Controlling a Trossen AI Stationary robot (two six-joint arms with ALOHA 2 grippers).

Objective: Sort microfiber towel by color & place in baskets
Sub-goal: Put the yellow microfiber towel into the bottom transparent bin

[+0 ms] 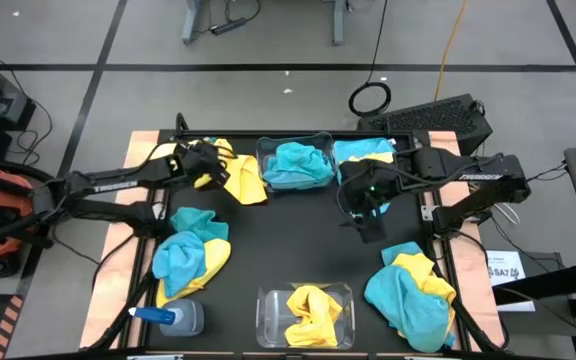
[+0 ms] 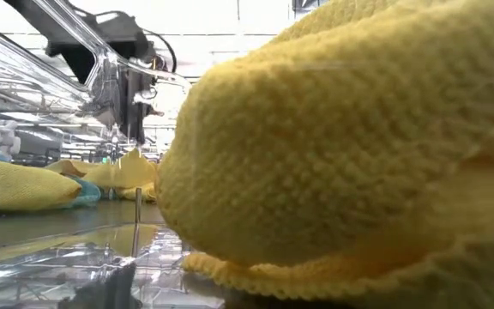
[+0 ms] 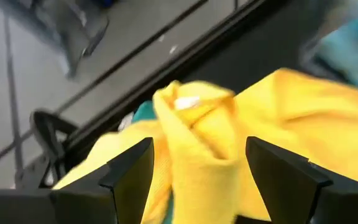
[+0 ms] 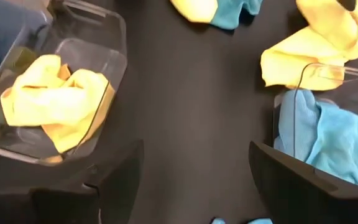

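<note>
Left gripper [image 1: 208, 160] at the table's [image 1: 298, 250] far left, fingers [image 3: 129, 174] apart above a yellow cloth [image 1: 240, 178] lying just left of the far bin [image 1: 296, 164], which holds blue cloths. Right gripper [image 1: 363, 222] hovers over bare table right of centre, fingers [image 4: 114, 180] apart and empty. The near bin [image 1: 306, 315] holds a yellow cloth; mixed piles [image 1: 190, 255] lie left and right.
</note>
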